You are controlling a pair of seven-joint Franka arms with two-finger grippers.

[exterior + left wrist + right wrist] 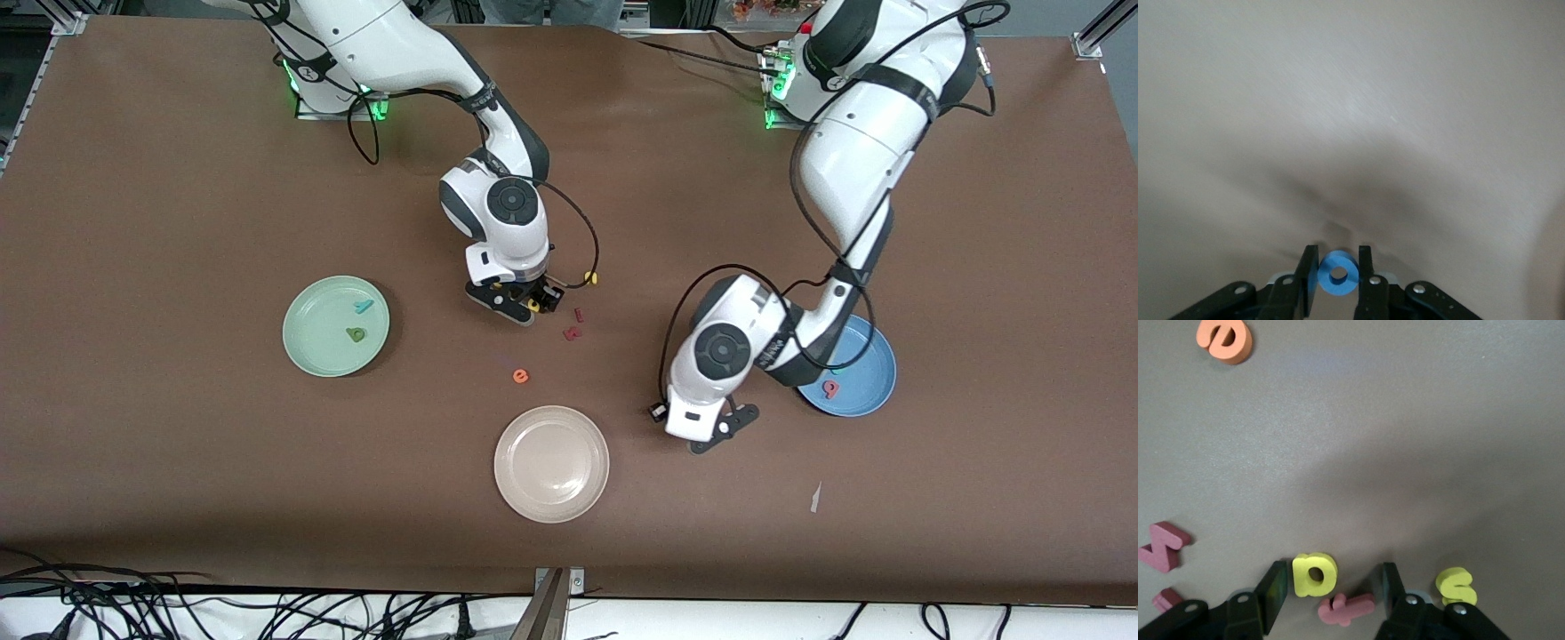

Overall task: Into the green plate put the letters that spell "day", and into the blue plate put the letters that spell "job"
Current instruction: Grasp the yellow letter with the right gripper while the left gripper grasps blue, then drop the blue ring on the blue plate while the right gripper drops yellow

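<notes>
My left gripper (1338, 268) is shut on the blue ring o (1338, 273), low over bare table beside the blue plate (876, 391). The salmon-red b (830, 388) lies in that plate, which the left arm partly hides. My right gripper (1328, 587) stands open down at the table in the middle cluster of letters. The yellow a (1315, 575) and a dark red letter (1346, 608) lie between its fingers. The green plate (302, 351) holds the teal y (363, 307) and the dark green d (356, 334). The j is partly in view in the blue plate, at the left arm's edge.
A yellow s (1457, 585) lies just outside one right finger. Dark red letters (573, 333) and an orange e (521, 376) lie nearer the front camera than the right gripper (529, 307). The beige plate (551, 462) sits beside the left gripper (722, 429).
</notes>
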